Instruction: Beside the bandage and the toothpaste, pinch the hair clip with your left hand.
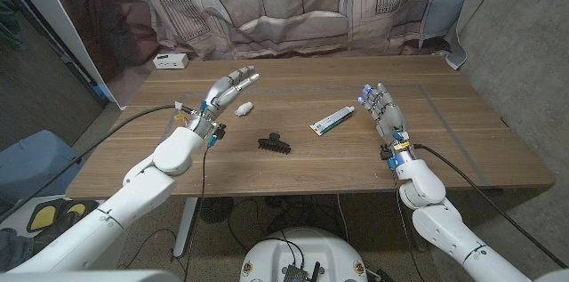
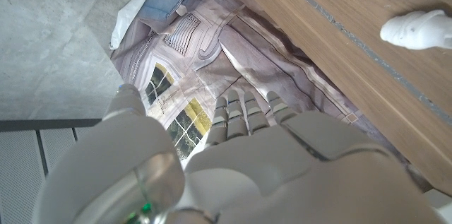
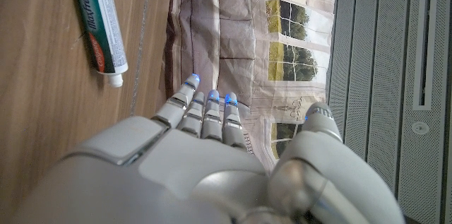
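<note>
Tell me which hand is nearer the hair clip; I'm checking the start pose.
Left. The left hand hovers just beyond the hair clip, toward the robot's left; the right hand stands farther off, past the toothpaste.

The hair clip (image 1: 275, 145) is a small black claw clip lying on its side near the middle of the wooden table, its teeth pointing toward the robot. The toothpaste (image 1: 332, 120) is a white and green tube lying flat, slanted, just beyond the clip toward the robot's right. The bandage (image 1: 243, 107) is a small white roll lying beyond the clip toward the robot's left.
</note>
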`<move>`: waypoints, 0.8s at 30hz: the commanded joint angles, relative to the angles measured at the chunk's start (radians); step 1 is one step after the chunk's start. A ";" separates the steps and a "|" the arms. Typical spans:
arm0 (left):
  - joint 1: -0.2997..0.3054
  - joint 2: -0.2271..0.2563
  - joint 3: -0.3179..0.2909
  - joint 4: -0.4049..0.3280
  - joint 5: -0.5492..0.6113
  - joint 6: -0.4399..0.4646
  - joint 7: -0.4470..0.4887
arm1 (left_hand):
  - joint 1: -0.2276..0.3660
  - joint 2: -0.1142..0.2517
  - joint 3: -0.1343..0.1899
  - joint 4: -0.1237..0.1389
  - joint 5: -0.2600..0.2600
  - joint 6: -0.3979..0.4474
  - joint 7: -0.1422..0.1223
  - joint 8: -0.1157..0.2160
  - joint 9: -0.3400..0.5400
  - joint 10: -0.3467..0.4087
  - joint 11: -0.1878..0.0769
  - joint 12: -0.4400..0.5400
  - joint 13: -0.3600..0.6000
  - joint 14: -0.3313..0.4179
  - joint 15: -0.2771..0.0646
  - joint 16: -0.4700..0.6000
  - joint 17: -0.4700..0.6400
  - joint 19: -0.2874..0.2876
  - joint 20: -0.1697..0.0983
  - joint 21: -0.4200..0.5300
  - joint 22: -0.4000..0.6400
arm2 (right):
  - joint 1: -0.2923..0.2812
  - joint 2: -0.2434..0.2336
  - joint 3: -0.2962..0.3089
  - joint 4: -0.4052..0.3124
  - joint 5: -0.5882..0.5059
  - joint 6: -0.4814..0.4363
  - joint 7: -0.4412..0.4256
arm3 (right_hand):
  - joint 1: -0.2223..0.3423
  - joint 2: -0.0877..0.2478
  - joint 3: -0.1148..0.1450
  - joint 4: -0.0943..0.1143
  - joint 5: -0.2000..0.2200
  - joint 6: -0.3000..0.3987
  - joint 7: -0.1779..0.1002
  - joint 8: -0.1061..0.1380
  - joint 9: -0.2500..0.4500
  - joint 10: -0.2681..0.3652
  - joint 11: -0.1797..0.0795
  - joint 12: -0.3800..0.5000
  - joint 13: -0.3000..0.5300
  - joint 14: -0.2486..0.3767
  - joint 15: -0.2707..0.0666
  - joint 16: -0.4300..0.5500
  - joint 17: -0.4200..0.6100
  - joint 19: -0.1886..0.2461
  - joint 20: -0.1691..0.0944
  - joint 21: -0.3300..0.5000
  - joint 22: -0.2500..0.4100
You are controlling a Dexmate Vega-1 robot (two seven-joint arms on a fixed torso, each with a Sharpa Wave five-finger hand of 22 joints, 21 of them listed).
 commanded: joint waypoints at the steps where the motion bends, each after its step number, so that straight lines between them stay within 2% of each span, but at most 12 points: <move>1: -0.019 -0.068 0.012 0.131 -0.142 -0.052 -0.070 | -0.008 -0.002 -0.001 0.001 -0.001 -0.001 -0.001 0.005 0.000 0.001 0.000 0.003 -0.003 0.002 -0.001 0.004 0.002 0.004 0.001 0.002 0.003 | 0.031 -0.024 -0.016 0.014 0.049 -0.039 0.085 | -0.009 -0.005 0.001 0.003 0.001 -0.017 -0.002 -0.007 0.004 -0.018 -0.005 -0.005 0.003 -0.009 0.002 -0.008 0.003 -0.005 0.002 -0.001 0.003; 5: -0.022 -0.079 0.020 0.163 -0.185 -0.062 -0.100 | -0.015 -0.003 -0.003 0.001 -0.001 -0.017 0.000 -0.002 -0.001 -0.013 0.003 -0.004 -0.009 -0.014 0.006 -0.004 0.002 0.006 0.002 0.000 0.003 | 0.026 -0.028 -0.015 0.009 0.062 -0.049 0.089 | -0.010 -0.006 0.000 0.003 0.001 -0.030 0.006 -0.009 0.004 -0.028 0.001 -0.005 0.003 -0.013 0.008 -0.009 0.003 -0.006 0.004 -0.002 0.003; 6: -0.019 -0.083 0.021 0.169 -0.190 -0.065 -0.100 | -0.017 -0.004 -0.004 0.001 -0.001 -0.015 -0.003 -0.001 -0.001 -0.023 0.003 -0.008 -0.011 -0.021 0.009 -0.007 0.002 0.007 0.003 -0.001 0.003 | 0.024 -0.029 -0.015 0.008 0.066 -0.051 0.089 | -0.011 -0.008 -0.001 0.003 0.001 -0.028 0.017 -0.007 0.004 -0.023 0.009 -0.002 0.003 -0.009 0.013 -0.008 0.003 -0.002 0.007 -0.001 0.002; 9: -0.010 -0.093 0.025 0.179 -0.208 -0.065 -0.096 | -0.019 -0.003 -0.005 0.002 -0.001 -0.014 -0.004 -0.001 -0.001 -0.026 0.004 -0.009 -0.013 -0.028 0.010 -0.009 0.002 0.005 0.005 -0.002 0.003 | 0.020 -0.034 -0.012 0.004 0.070 -0.058 0.087 | -0.012 -0.010 -0.003 0.003 0.001 -0.030 0.027 -0.006 0.004 -0.024 0.013 -0.002 0.003 -0.006 0.020 -0.007 0.002 0.004 0.010 0.001 0.002; 15: -0.007 -0.098 0.036 0.195 -0.228 -0.046 -0.096 | -0.030 -0.003 -0.007 0.004 -0.001 -0.043 0.000 -0.011 -0.001 -0.036 0.006 -0.012 -0.020 -0.038 0.014 -0.011 0.003 0.004 0.008 -0.006 0.003 | 0.012 -0.035 -0.011 0.002 0.053 -0.063 0.064 | -0.013 -0.010 -0.003 0.003 0.001 -0.033 0.029 -0.006 0.004 -0.027 0.014 -0.002 0.003 -0.007 0.022 -0.008 0.002 0.004 0.014 0.000 0.002; 24: 0.003 -0.083 0.042 0.193 -0.238 -0.041 -0.109 | -0.039 -0.001 -0.009 0.005 -0.001 -0.026 0.013 -0.003 -0.001 -0.025 0.005 -0.007 -0.028 -0.030 0.016 -0.006 0.003 0.008 0.011 -0.008 0.003 | 0.001 -0.021 -0.013 0.016 0.059 -0.054 0.056 | -0.013 -0.010 -0.003 0.003 0.002 -0.033 0.029 -0.004 0.004 -0.028 0.017 -0.001 0.003 -0.009 0.026 -0.009 0.002 0.007 0.021 0.001 0.002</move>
